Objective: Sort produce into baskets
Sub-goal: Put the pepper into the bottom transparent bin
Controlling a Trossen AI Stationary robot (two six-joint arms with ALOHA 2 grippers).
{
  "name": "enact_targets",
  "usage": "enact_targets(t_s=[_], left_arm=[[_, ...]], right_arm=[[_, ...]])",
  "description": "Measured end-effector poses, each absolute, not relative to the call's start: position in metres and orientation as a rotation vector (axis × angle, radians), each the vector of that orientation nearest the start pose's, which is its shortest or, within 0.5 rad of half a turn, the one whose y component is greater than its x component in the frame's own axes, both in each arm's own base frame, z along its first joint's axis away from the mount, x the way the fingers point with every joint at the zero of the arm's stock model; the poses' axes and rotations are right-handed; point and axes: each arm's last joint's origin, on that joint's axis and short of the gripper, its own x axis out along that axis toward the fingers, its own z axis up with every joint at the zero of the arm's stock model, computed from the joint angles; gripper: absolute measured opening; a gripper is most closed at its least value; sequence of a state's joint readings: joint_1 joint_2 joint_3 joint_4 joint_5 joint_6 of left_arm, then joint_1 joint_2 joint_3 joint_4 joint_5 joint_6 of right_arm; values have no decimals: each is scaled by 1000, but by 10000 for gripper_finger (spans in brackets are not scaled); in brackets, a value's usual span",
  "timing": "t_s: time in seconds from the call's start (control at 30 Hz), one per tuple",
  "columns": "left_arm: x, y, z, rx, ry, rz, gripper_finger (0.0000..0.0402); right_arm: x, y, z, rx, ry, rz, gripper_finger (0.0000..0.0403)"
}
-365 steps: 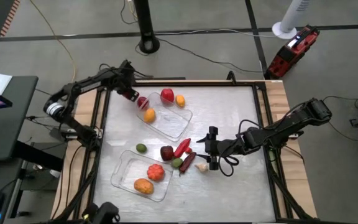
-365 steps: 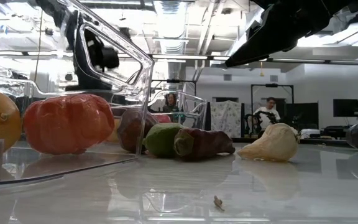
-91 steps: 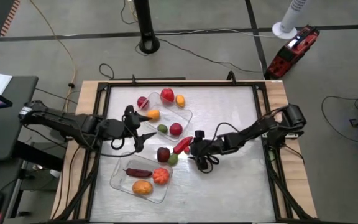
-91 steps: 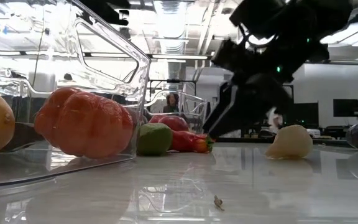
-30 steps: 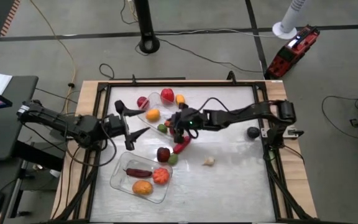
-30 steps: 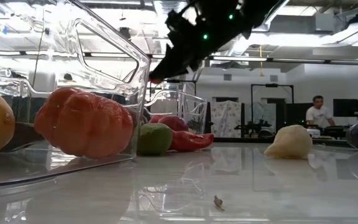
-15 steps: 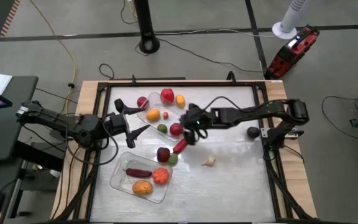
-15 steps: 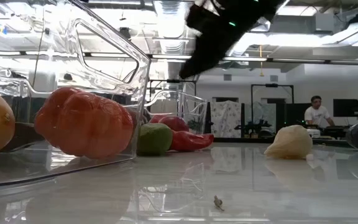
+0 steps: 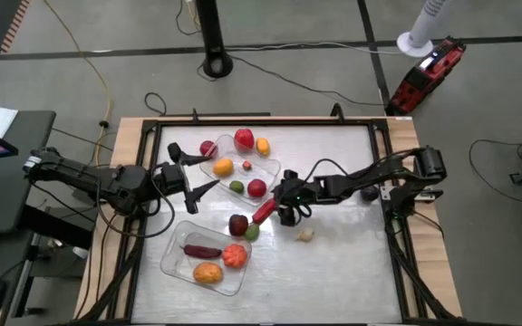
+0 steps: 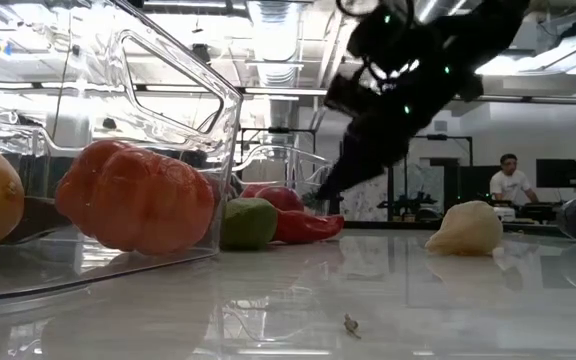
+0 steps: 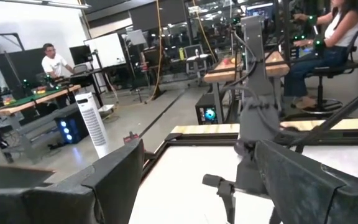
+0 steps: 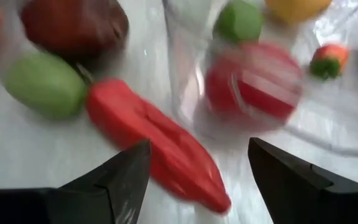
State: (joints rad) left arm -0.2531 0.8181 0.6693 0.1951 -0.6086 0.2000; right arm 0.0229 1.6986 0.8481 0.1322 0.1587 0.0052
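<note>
Retreated from the tray, right end effector (image 9: 285, 209) gapes beside diagonal red pepper (image 9: 263, 212).

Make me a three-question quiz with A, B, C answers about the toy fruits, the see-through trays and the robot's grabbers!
1. Where is the whitish garlic?
A. on the bare table
B. in the near tray
C. in a gripper

2. How many pieces lie in the near tray?
A. one
B. three
C. six

3. The right gripper is
A. shut on an apple
B. open and empty
C. out of sight

Answers: 1 A, it lies alone outside both trays. 2 B, one maroon, two orange. 3 B, its fingers are spread over the long red pepper.
</note>
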Motion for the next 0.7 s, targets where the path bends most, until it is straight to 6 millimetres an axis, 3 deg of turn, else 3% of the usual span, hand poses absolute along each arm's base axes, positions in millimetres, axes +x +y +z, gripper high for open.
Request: enact_targets(t_s=[0.37,0.7], left_arm=[[181,-29,321,218,25,366,294],[181,-29,322,214,17,363,294]], right_arm=[[338,0,126,-66,798,-109,348],[338,3,125,-64,803,-112,262]])
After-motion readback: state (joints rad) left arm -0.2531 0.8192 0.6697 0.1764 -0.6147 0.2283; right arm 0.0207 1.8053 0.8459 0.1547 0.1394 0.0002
